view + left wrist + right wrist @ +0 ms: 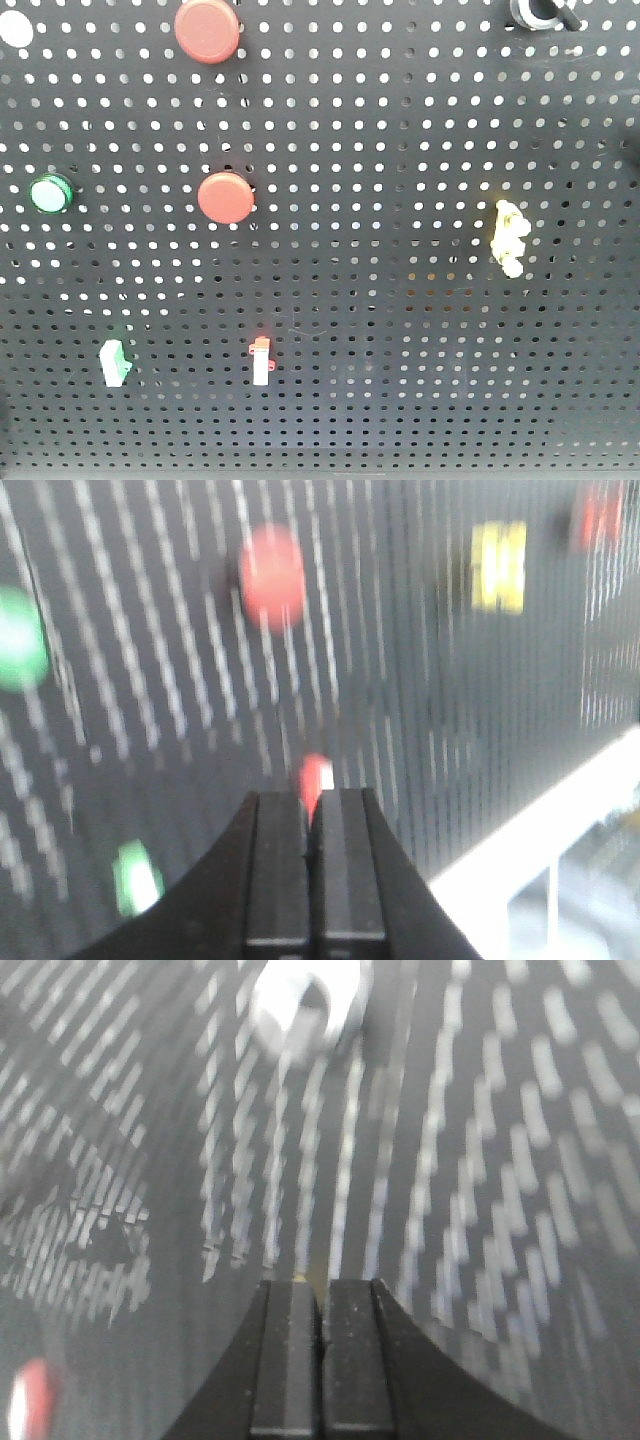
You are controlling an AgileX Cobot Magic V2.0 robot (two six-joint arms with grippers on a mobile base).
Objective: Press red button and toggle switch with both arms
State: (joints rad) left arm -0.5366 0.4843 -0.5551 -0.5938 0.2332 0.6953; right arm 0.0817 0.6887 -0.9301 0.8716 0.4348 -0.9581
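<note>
The larger red button (pixel 208 30) sits at the top of the black pegboard (pixel 380 300), left of centre. The toggle switch (pixel 540 12), a black knob in a silvery ring, is at the top right, cut by the frame edge. Both arms barely show, blurred, at the side edges of the front view. My left gripper (pixel 312 802) is shut and empty, its tips still well short of the small white red-tipped switch (pixel 316 775). My right gripper (pixel 322 1286) is shut and empty, facing the board, with the blurred toggle switch (pixel 305 1002) well ahead of it.
A smaller red button (pixel 225 197) (pixel 272 575) and a green button (pixel 50 193) (pixel 15 640) sit mid-left. The yellow lumpy switch (pixel 510 238) (pixel 498 565) is at the right. The red-tipped switch (pixel 261 361) and a green-white switch (pixel 115 362) sit low.
</note>
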